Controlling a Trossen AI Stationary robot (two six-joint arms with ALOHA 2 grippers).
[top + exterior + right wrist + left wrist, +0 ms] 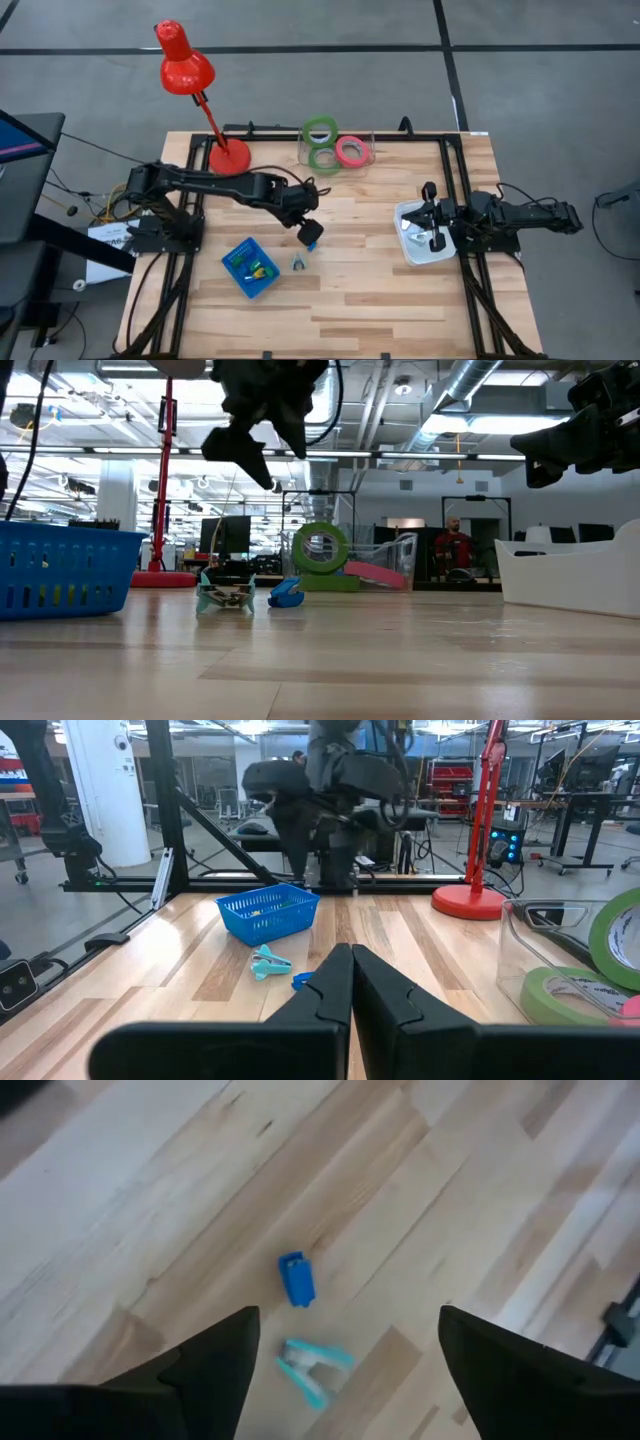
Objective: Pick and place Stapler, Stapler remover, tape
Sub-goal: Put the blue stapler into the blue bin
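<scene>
On your left, the blue basket point(250, 267) sits on the bench point(350, 290). The left end effector point(306, 231) hangs open above the blue stapler point(296, 1279) and teal stapler remover point(310, 1368). The tape point(320, 132) rings lie at the far edge. Your right end effector point(432, 215) is closed over the white tray point(412, 245).

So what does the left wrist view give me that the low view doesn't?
Only the left wrist view: a look straight down between the open left gripper onto bare wood, with the small blue stapler and the teal staple remover lying apart, neither touched.

Only the low view: the blue basket, the red lamp, the tape rings, the white bin, and the right gripper hanging above it.

Both: the stapler, the remover and the wooden table.
</scene>
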